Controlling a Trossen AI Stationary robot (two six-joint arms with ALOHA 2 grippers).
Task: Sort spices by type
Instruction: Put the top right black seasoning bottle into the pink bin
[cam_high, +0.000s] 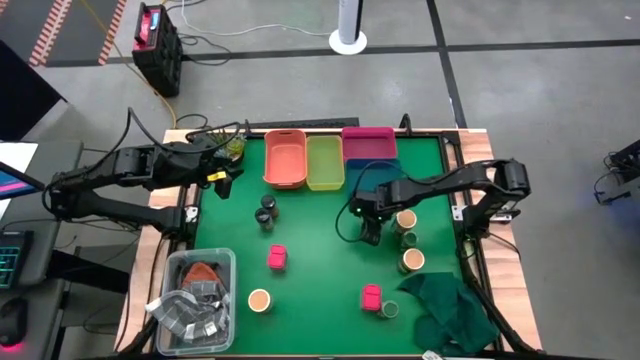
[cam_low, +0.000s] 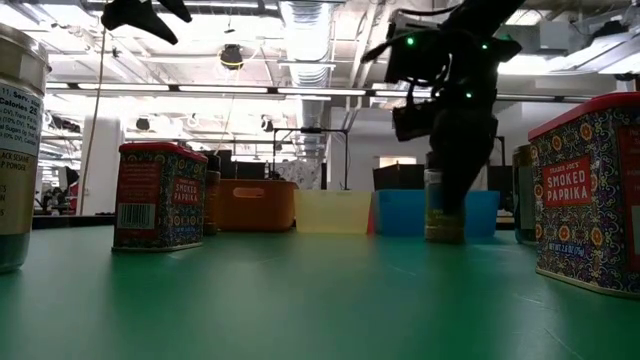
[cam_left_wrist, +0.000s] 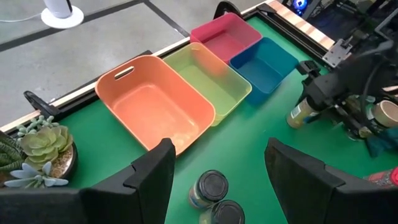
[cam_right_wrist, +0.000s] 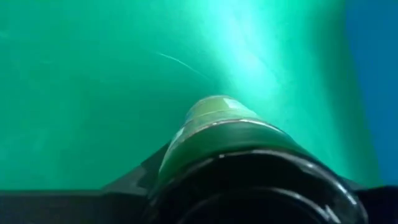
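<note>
My right gripper (cam_high: 370, 230) is shut on a small dark-capped jar (cam_low: 443, 215) on the green table's right middle, in front of the blue bin (cam_high: 362, 172). My left gripper (cam_left_wrist: 217, 168) is open and empty, held above two more dark-capped jars (cam_left_wrist: 214, 190) that stand at the far left. Pink cube boxes (cam_high: 277, 257) (cam_high: 371, 296), tan-topped jars (cam_high: 260, 299) (cam_high: 406, 219) (cam_high: 412, 261) and a green-capped jar (cam_high: 389, 310) stand on the table. My right gripper holds the jar by its body, below the dark cap (cam_right_wrist: 249, 180), pinched between the two fingers, which come from above and point down along the jar. The jar stands upright between the fingers. Its base (cam_low: 443, 238) touches the table.
Orange (cam_high: 285, 158), yellow-green (cam_high: 325, 162), pink (cam_high: 368, 143) and blue bins stand in a row at the far edge. A dark green cloth (cam_high: 450, 310) lies at the near right, a clear tub (cam_high: 195, 300) at the near left, a succulent (cam_high: 232, 147) at the far left.
</note>
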